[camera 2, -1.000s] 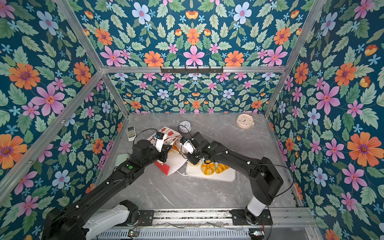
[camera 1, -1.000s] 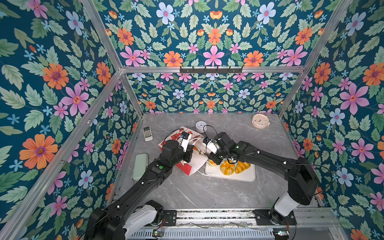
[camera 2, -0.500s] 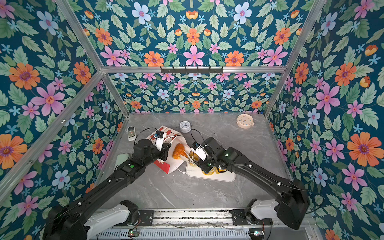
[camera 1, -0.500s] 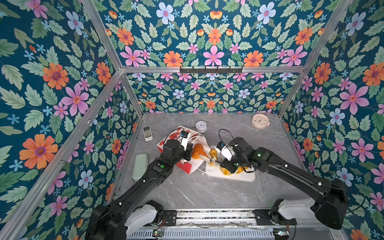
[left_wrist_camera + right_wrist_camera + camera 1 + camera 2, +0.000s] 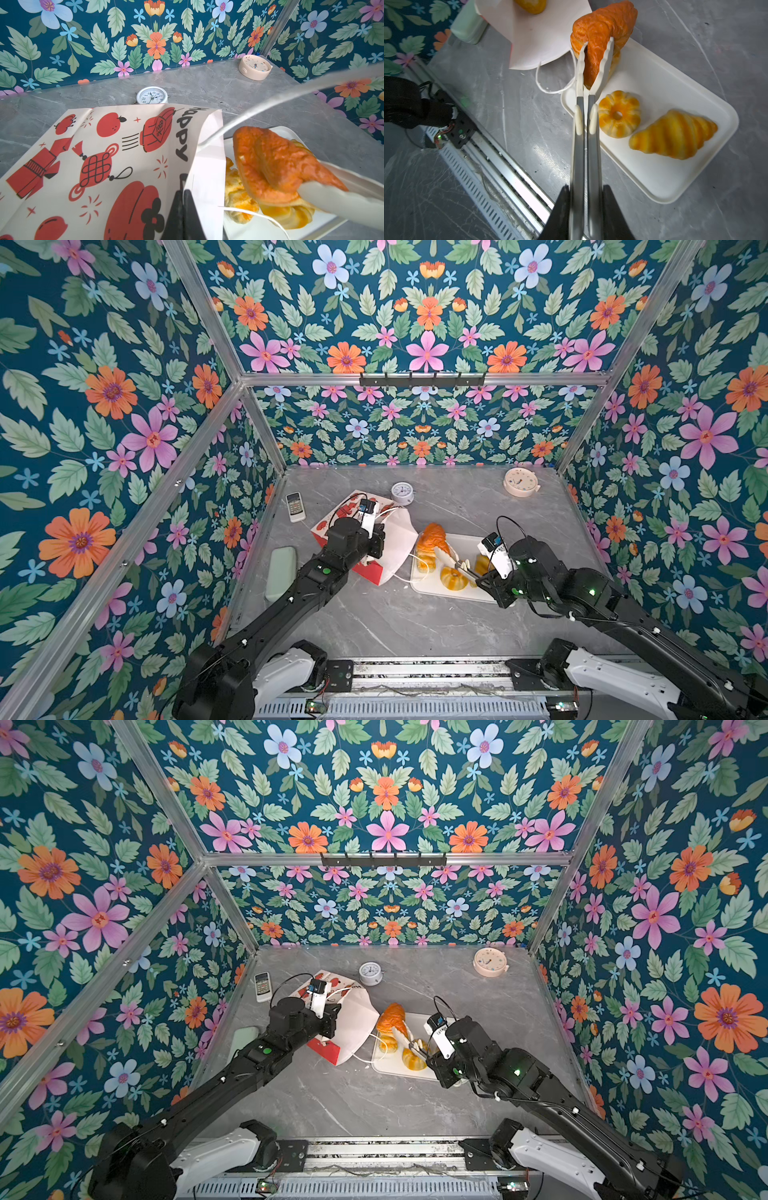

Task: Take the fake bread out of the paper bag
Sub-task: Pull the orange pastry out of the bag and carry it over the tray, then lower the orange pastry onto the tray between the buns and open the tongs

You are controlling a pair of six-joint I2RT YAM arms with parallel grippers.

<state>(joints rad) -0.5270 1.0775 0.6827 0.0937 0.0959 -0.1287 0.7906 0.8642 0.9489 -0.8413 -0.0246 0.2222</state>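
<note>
Right arm holds a brown triangular toy pastry (image 5: 600,31) in tongs, just outside the red-and-white paper gift bag (image 5: 104,155).
The right arm reaches low over the grey marble bench (image 5: 395,622), right gripper (image 5: 585,188) clamped on steel tongs with white scalloped tips (image 5: 592,145) that pinch the pastry above the bag-side corner of the flat white plastic tray (image 5: 675,176). The left arm stretches forward, left gripper (image 5: 182,193) closed on the lying bag's rim. 1 second earlier the tongs were inside the bag's mouth; the left arm has not moved.
</note>
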